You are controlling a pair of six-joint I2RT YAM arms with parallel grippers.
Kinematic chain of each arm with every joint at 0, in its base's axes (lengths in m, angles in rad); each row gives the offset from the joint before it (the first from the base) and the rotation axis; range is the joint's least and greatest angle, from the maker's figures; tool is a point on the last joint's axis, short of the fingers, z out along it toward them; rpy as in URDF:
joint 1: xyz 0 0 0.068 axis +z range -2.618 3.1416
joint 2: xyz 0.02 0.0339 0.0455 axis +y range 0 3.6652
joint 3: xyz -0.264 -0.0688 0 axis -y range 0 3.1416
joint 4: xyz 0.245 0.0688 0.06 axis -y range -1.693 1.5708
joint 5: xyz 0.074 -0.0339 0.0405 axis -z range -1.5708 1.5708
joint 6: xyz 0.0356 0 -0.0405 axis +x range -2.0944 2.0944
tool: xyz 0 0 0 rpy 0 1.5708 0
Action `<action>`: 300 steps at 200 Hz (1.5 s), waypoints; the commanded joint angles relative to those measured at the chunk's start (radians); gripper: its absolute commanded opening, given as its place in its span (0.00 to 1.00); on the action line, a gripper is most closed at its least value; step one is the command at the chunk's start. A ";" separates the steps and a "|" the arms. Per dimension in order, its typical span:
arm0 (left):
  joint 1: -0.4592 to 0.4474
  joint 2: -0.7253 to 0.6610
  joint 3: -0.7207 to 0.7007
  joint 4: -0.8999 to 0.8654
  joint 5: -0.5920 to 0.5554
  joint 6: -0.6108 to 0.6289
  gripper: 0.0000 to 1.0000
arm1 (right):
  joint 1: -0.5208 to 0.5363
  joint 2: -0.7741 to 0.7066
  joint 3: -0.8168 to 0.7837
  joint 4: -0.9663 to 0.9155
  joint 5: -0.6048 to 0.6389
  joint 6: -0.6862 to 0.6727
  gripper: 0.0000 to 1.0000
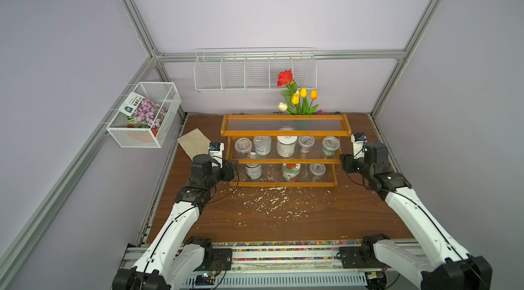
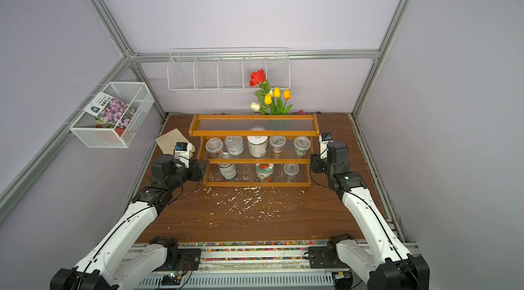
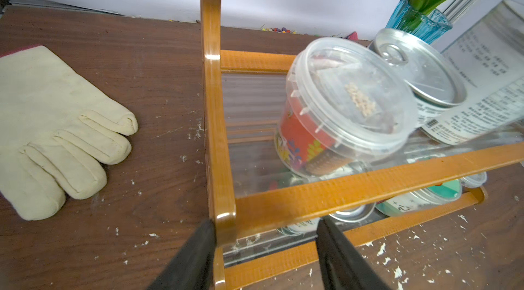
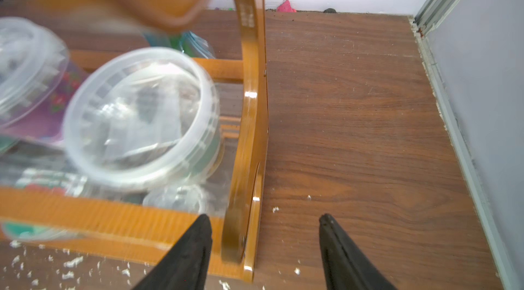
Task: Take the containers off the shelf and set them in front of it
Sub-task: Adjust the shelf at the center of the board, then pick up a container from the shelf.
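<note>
The orange-brown shelf [image 1: 285, 133] stands at the back of the table in both top views. Its middle tier carries a clear cup [image 1: 243, 146], a silver tin [image 1: 262, 145], a white-lidded jar [image 1: 287, 146] and two more clear cups [image 1: 306, 144] [image 1: 330, 146]. On the lowest tier stand a tin [image 1: 253, 170], the red-fruit jar [image 1: 291, 172] and a clear cup [image 1: 317, 170]. My left gripper [image 3: 268, 220] is open, its jaws straddling the shelf's left side panel [image 3: 218, 132]. My right gripper [image 4: 264, 216] is open astride the right side panel [image 4: 252, 104].
A cream glove [image 3: 56, 132] lies left of the shelf. A vase of flowers [image 1: 300, 101] stands behind it. A wire wall rack [image 1: 255, 75] and a mesh basket [image 1: 144, 115] hang on the walls. White flakes [image 1: 266, 197] litter the brown table [image 1: 283, 226] in front.
</note>
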 commanded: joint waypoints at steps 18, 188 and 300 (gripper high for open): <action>-0.016 -0.135 0.026 -0.018 0.077 0.015 0.67 | -0.007 -0.120 0.043 -0.162 -0.119 -0.064 0.78; -0.147 0.278 0.121 0.411 -0.091 0.064 0.96 | 0.221 -0.224 0.004 0.026 -0.323 0.067 0.99; -0.149 0.193 0.150 0.229 -0.051 0.082 0.61 | 0.276 -0.194 0.006 0.131 -0.364 0.054 0.99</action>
